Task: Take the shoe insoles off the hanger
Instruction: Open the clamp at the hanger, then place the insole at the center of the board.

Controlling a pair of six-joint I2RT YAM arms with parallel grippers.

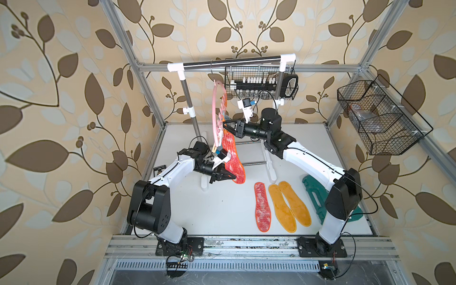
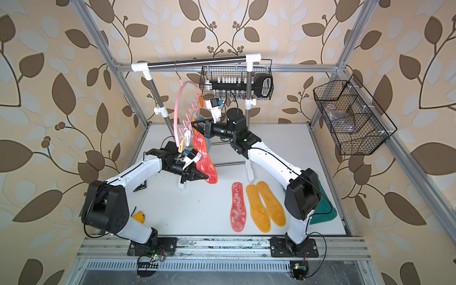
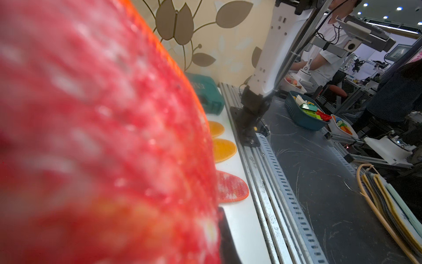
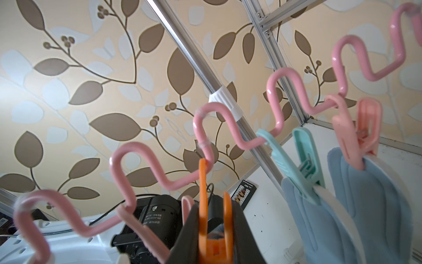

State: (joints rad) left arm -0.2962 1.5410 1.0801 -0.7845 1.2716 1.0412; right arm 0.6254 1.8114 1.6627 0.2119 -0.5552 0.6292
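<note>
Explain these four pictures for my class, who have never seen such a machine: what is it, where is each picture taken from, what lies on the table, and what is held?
Two robot arms stand at a white table. Both top views look down on everything; a camera on each wrist gives the close-ups. A pink hanger hangs from a steel rack. The left tool is shut on the lower end of the hanging red-and-white insole. The right tool has its jaws either side of an orange clip; whether they press it is unclear. Two grey-blue insoles hang clipped too. On the table lie the other red-and-white insole, two orange-yellow insoles and a green case.
</note>
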